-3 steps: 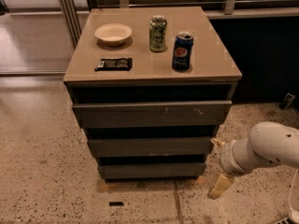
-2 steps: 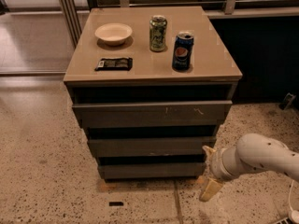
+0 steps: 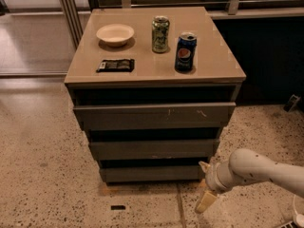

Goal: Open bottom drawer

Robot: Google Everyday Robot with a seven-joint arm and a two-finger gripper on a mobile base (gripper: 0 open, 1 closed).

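Speckled terrazzo floor [image 3: 42,175] with one cabinet [image 3: 223,75] at centre, seen from the single camera view; on the cabinet's top, a pale bowl [image 3: 115,33], a green can [image 3: 160,33], a blue can [image 3: 185,52] and a black packet [image 3: 115,65]. Cabinet front: top drawer [image 3: 154,115] with white scratches, middle drawer [image 3: 154,148], then the bottom drawer [image 3: 152,173], lowest on the cabinet, its plain front apparently not drawn out. Gripper [image 3: 200,186]: on a white arm [image 3: 261,167], just off the cabinet's lower right corner, level with the bottom drawer, its two tan fingers [image 3: 205,202] spread apart, nothing between them. Change: over the last second the gripper has travelled toward the cabinet and sunk a good way, closing on the bottom drawer's right end; judged an approach, with the pull itself not yet begun. Not determinable: whether a fingertip touches the drawer front; what lip or edge the drawer offers for a hold; contents of the dark gaps above each drawer. Arm cut off at the picture's right edge; robot base out of view. Small dark object [image 3: 118,207] on the floor in front of the cabinet, unidentified
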